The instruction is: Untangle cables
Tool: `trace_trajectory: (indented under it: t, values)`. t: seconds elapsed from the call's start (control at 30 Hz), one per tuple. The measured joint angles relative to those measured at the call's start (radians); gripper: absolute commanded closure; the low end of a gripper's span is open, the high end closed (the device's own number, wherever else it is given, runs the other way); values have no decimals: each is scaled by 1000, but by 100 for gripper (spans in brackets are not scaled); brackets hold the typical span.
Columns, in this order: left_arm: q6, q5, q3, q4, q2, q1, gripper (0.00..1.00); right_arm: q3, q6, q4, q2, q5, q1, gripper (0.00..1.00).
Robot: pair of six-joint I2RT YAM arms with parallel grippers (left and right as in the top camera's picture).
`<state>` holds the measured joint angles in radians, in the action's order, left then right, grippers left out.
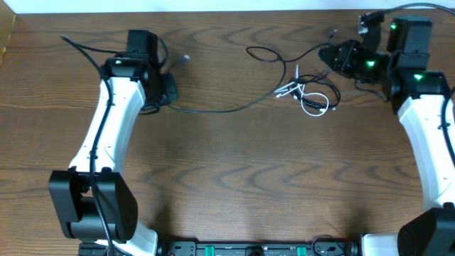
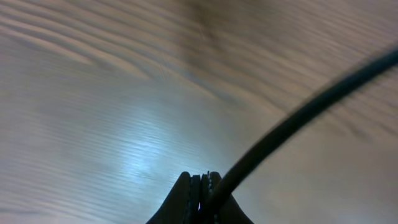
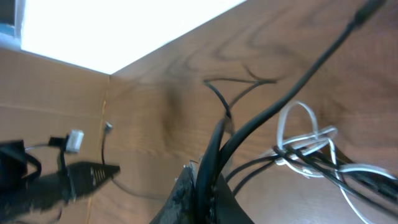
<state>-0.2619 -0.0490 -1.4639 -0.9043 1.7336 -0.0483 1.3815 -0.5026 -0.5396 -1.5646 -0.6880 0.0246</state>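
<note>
A long black cable [image 1: 227, 109] runs along the table from my left gripper [image 1: 169, 91] to a tangle at the back right. There a short white cable [image 1: 311, 103] is knotted with black cables [image 1: 316, 78]. My left gripper [image 2: 202, 186] is shut on the black cable [image 2: 298, 112], well above the wood. My right gripper [image 1: 334, 58] sits just right of the tangle. In the right wrist view my right gripper [image 3: 208, 180] is shut on two black cables [image 3: 273, 109], with the white cable [image 3: 305, 140] looped beside them.
A thin black loop [image 1: 264, 52] lies left of the tangle. A small grey plug end [image 1: 186, 59] sticks out beside the left gripper, and it also shows in the right wrist view [image 3: 74, 140]. The table's far edge [image 1: 234, 10] is close behind both grippers.
</note>
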Motion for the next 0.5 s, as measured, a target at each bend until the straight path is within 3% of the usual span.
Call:
trace_trajectory:
  t: [0.17, 0.4, 0.47, 0.5]
  values:
    - [-52, 119, 0, 169, 0, 93, 92, 9, 159, -296, 5, 48, 68, 99]
    - [-24, -16, -105, 395, -28, 92, 92, 8, 312, -477, 5, 324, -25, 95]
    - [-22, -84, -146, 455, -84, 92, 93, 8, 340, -480, -8, 363, -65, 84]
    - [-26, -113, -163, 479, -113, 92, 93, 8, 348, -480, -17, 371, -78, 66]
